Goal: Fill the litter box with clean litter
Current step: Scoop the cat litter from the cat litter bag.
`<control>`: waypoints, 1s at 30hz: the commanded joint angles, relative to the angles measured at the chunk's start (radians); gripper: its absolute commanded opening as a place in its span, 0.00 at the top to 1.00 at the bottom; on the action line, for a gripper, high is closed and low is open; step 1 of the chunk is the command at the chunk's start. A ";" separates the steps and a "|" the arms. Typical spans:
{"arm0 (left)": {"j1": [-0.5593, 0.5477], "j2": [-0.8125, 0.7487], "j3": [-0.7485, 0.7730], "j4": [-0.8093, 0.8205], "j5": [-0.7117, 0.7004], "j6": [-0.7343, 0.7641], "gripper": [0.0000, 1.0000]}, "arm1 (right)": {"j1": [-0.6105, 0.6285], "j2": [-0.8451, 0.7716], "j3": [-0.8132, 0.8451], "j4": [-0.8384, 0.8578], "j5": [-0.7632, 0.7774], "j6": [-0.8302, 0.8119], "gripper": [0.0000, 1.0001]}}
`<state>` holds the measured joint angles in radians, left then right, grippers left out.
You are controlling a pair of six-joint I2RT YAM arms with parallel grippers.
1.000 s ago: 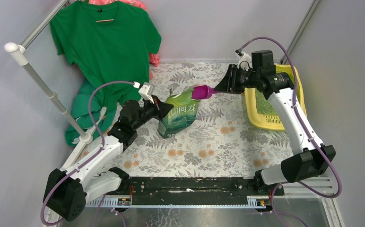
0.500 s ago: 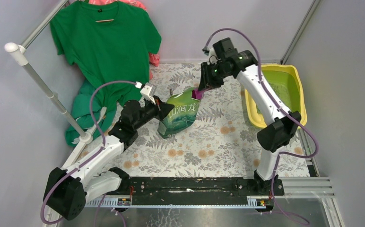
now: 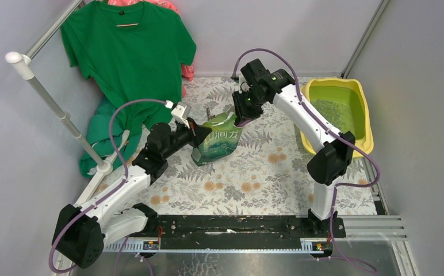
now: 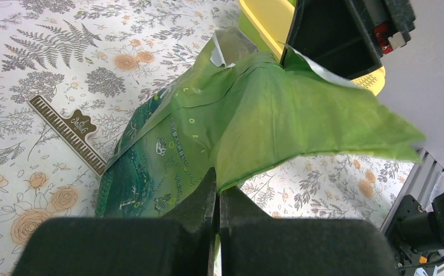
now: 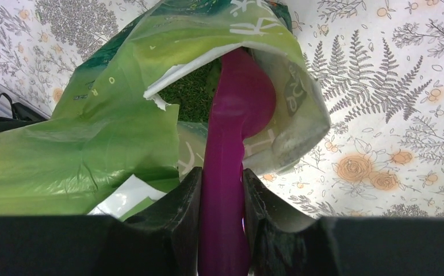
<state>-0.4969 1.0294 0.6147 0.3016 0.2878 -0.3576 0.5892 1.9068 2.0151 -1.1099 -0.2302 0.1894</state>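
Left gripper [image 4: 218, 192] is pinched shut on the torn top flap of the green litter bag [image 4: 168, 149], which stands mid-table [image 3: 265, 172]. Right gripper [image 5: 222, 181] clamps the purple scoop [image 5: 240, 109] by its handle; the bowl sits inside the bag mouth, against green litter [image 5: 191, 89]. Yellow litter box [image 3: 364, 115] sits at the table's far right edge, with granules across its floor.

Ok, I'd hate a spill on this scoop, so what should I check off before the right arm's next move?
1. The left gripper is shut on the green bag, holding its mouth open: ok.
2. The right gripper is shut on the purple scoop handle: ok.
3. Scoop bowl inside the bag mouth, beside the litter: ok.
4. Scoop loaded: cannot tell.
5. The litter box has no gripper over it: ok.
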 commanded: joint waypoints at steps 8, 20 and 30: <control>-0.008 -0.046 -0.005 0.217 -0.060 0.035 0.98 | 0.012 0.139 -0.137 0.181 -0.346 -0.036 1.00; -0.005 -0.080 -0.025 0.191 -0.122 0.041 0.99 | -0.059 0.057 -0.428 0.592 -0.762 0.115 1.00; 0.009 -0.150 -0.035 0.132 -0.185 0.036 0.99 | -0.174 -0.137 -0.733 1.127 -0.840 0.530 1.00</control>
<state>-0.5041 0.9516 0.5602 0.2768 0.1967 -0.3222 0.4332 1.8683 1.3483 -0.2344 -0.8867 0.5320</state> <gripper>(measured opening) 0.032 0.343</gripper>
